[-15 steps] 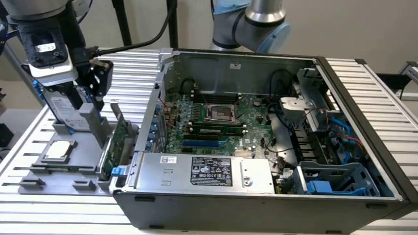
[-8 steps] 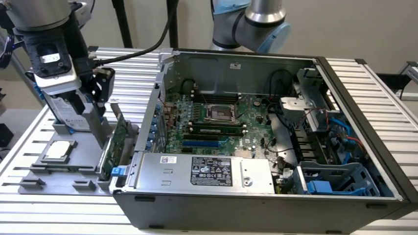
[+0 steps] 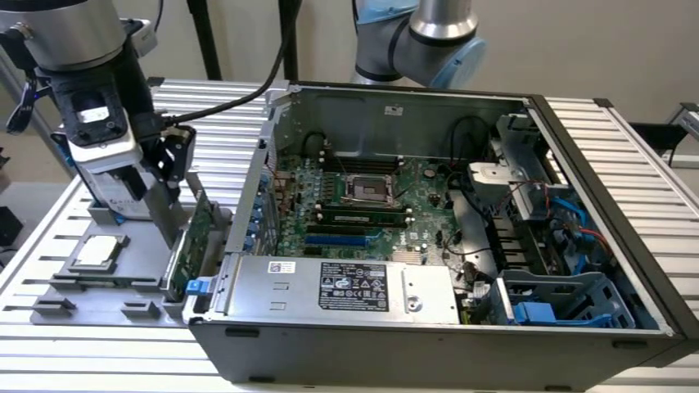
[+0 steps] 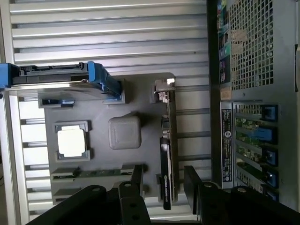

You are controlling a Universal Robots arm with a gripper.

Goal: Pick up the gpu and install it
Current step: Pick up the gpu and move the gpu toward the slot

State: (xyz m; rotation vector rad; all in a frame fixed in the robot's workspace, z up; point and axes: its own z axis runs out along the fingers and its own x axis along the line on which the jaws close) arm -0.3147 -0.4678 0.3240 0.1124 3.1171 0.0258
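The gpu (image 4: 167, 154) stands on its long edge in a slot of the grey parts tray (image 4: 140, 93), its silver bracket end farthest from the fingers. In the exterior view the gpu (image 3: 196, 237) shows its green board, just outside the computer case's wall. My gripper (image 4: 165, 185) is open and hangs right over the card, one black finger on each side, with a gap between each finger and the card. The exterior view has the gripper (image 3: 169, 192) low over the tray (image 3: 65, 286), at the card's top edge.
The tray also holds a processor chip (image 4: 71, 142), a memory stick (image 4: 93, 172) and a silver hard drive with blue rails (image 4: 61, 79). The open computer case (image 3: 437, 246) with its motherboard (image 3: 372, 205) lies on the exterior view's right. A second arm (image 3: 426, 41) stands behind the case.
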